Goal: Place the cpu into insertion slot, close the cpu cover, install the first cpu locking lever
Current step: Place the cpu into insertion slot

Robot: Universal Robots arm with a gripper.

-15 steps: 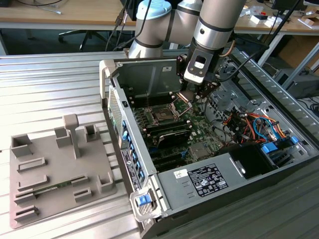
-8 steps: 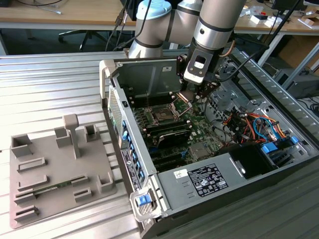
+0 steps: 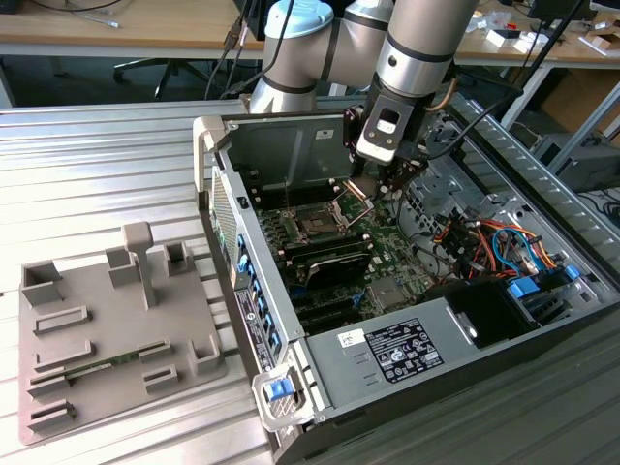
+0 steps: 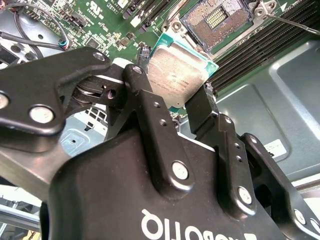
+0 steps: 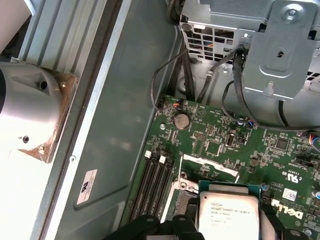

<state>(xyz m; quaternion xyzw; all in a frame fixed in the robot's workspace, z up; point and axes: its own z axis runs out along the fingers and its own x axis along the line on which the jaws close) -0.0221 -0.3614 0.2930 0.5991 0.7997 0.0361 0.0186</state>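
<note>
Arm (image 3: 407,48) angled down into open computer case (image 3: 291,145).
Pincer (image 4: 170,92) clamps cpu (image 4: 180,70) by two edges, near insertion slot (image 4: 217,20).

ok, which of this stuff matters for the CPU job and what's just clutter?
Job:
- cpu, gripped in the hand
- insertion slot, open and bare

Lying about:
- grey parts tray
- coloured cables
- coin battery
- memory slots

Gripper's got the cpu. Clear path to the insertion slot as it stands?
Probably yes: the gripper holds the cpu close to the insertion slot, whose contacts lie uncovered, with nothing visible between them.
</note>
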